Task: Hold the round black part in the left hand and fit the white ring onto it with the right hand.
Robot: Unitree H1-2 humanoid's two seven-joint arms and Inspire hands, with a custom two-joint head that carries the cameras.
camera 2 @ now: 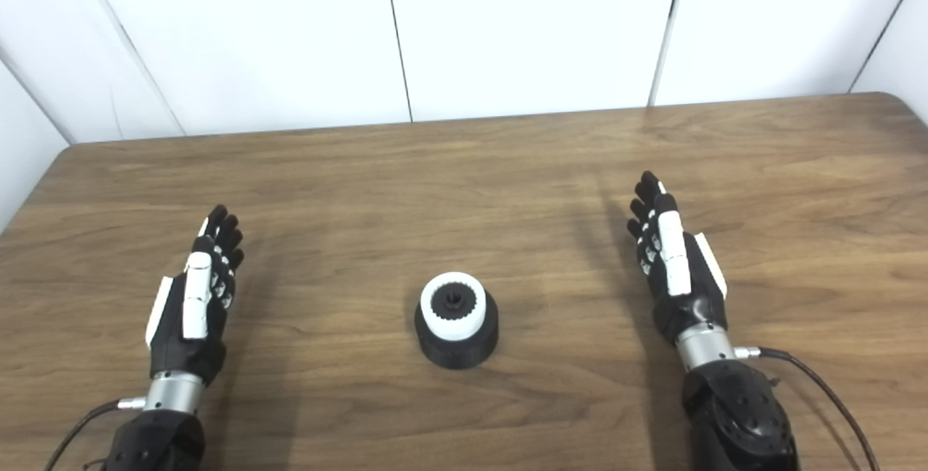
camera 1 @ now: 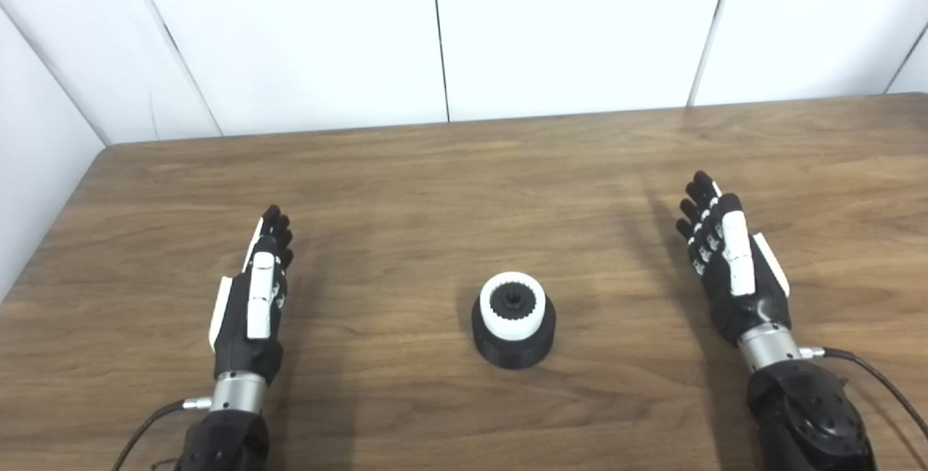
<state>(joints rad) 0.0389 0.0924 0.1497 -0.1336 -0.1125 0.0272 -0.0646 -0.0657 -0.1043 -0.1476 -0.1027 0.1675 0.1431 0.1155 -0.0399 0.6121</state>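
Observation:
The round black part (camera 1: 513,344) stands on the wooden table (camera 1: 464,167) near the middle front. The white ring (camera 1: 513,317) sits on top of it, around a black toothed hub. My left hand (camera 1: 254,297) is open and empty, fingers straight, well to the left of the part. My right hand (camera 1: 728,261) is open and empty, fingers straight, well to the right of the part. Neither hand touches the part or the ring. The same scene shows in the right eye view, with the part (camera 2: 457,344) between both hands.
White wall panels (camera 1: 435,29) stand behind the table's far edge and along its left side. A cable (camera 1: 877,380) runs from my right wrist, another (camera 1: 145,424) from my left wrist.

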